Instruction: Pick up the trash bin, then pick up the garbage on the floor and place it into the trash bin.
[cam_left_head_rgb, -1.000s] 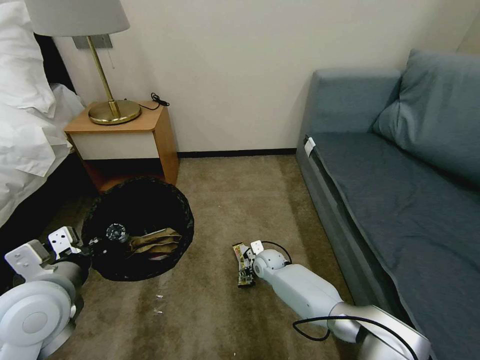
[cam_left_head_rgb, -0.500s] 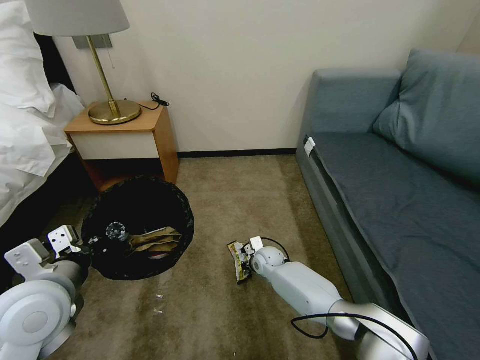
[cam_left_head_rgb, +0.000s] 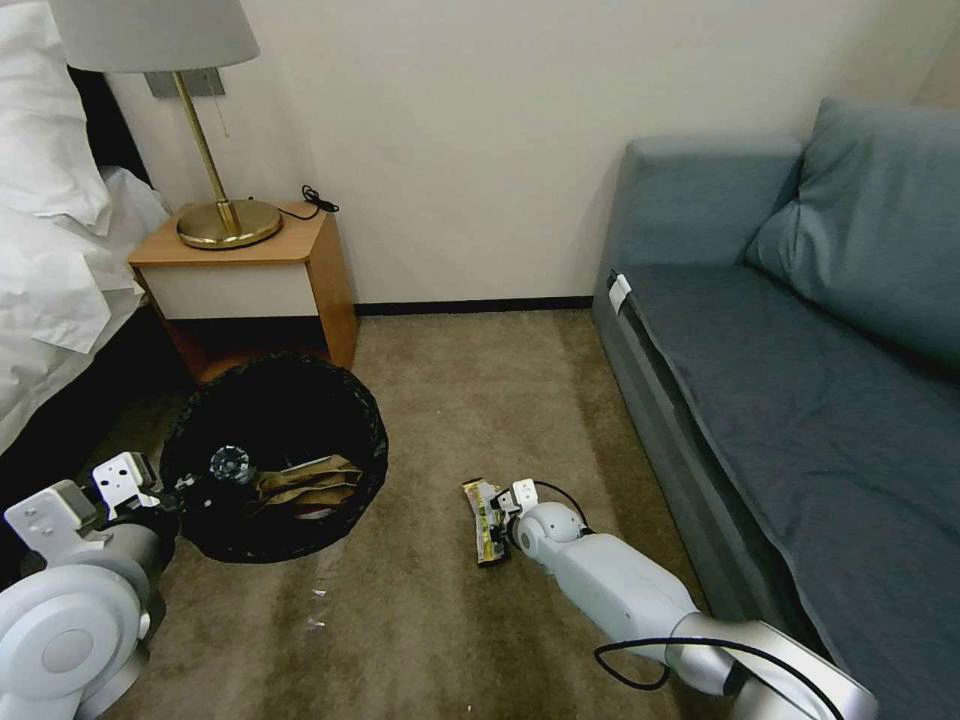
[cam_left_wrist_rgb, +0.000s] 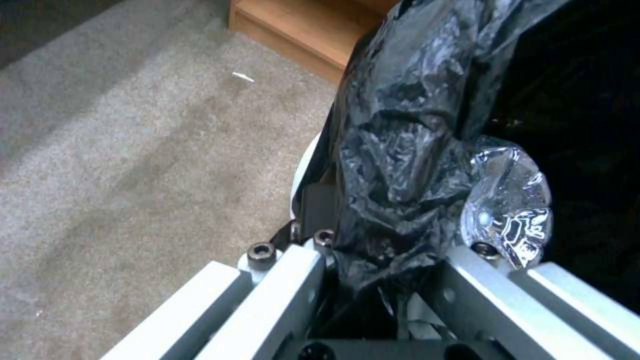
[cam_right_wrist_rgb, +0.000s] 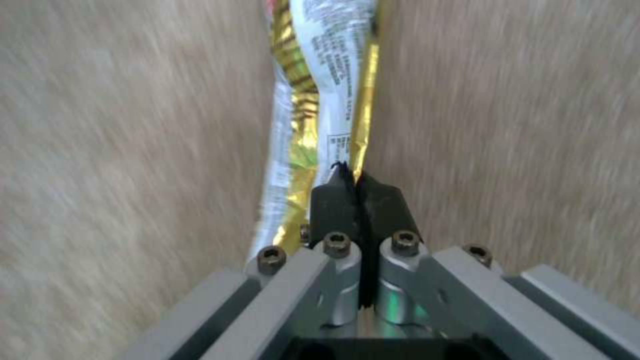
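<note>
The trash bin (cam_left_head_rgb: 200, 530), lined with a glossy black bag (cam_left_wrist_rgb: 400, 140), hangs tilted low on the left. My left gripper (cam_left_head_rgb: 150, 492) is shut on its rim, pinching liner and white wall (cam_left_wrist_rgb: 301, 170) between the fingers (cam_left_wrist_rgb: 313, 260). Inside the bin lie a tan paper bag (cam_left_head_rgb: 305, 485) and a clear bottle (cam_left_head_rgb: 232, 464). My right gripper (cam_left_head_rgb: 503, 507) is down at the carpet, shut on the edge of a yellow-brown snack wrapper (cam_left_head_rgb: 487, 522). In the right wrist view the black pads (cam_right_wrist_rgb: 333, 200) press together on the wrapper (cam_right_wrist_rgb: 313, 95). I cannot tell whether the wrapper is off the carpet.
A wooden nightstand (cam_left_head_rgb: 320, 270) with a brass lamp (cam_left_head_rgb: 228, 222) stands behind the bin, the bed (cam_left_head_rgb: 50, 260) to its left. A blue-grey sofa (cam_left_head_rgb: 800, 380) runs along the right. Open carpet (cam_left_head_rgb: 450, 400) lies between them; small white scraps (cam_left_head_rgb: 318, 608) sit near the bin.
The right gripper has closed on the wrapper and risen slightly. The left arm and the bin have stayed put.
</note>
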